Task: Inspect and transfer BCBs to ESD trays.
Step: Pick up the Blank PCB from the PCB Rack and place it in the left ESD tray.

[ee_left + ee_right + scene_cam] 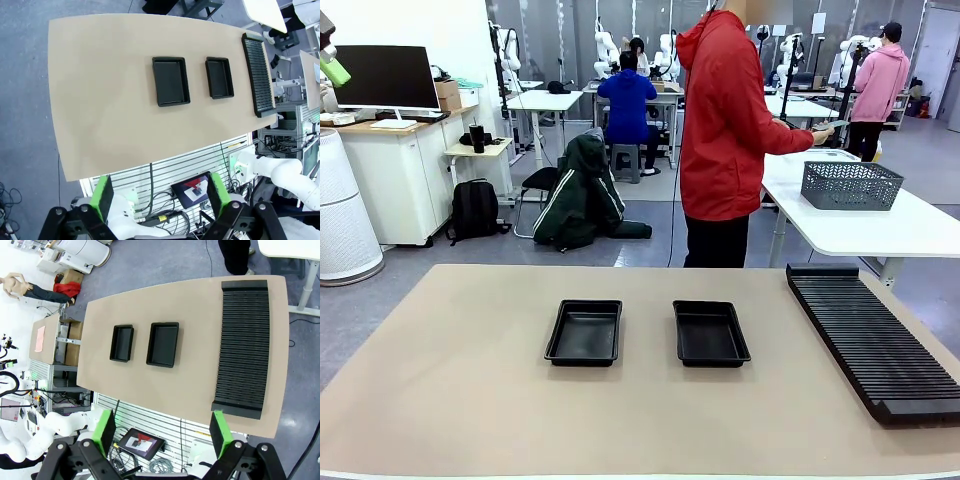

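Two ESD trays sit side by side at the middle of the tan table (450, 400): the left tray (585, 333) and the right tray (710, 334), near each other but apart, both floors bare. Each tray's long axis runs 6 to 12 o'clock, from the robot's edge toward the person (725, 130); both wrist views agree. A black slotted rack (870, 340) lies at 3 o'clock of the trays, its length also 6 to 12, with no boards in the slots that I can see. Left gripper (161, 197): fingers spread wide, nothing between them, hanging high over the robot's edge of the table. Right gripper (162, 434): likewise spread and empty, high up. The person stands at 12 o'clock, turned toward 3 o'clock to a neighbouring white table (910, 225) that carries a grey mesh basket (851, 185). The person's hand (817, 137) holds a thin pale board (835, 125), probably a BCB, though too small to be sure. It lies about level, long axis seemingly 9 to 3, free end toward 3. Judgement: the step in hand is fetching and inspecting on the person's side, and no board has reached a tray. The next move calls for a board brought within reach, gripped by an edge, and turned so its length runs 6 to 12 to match a tray floor.
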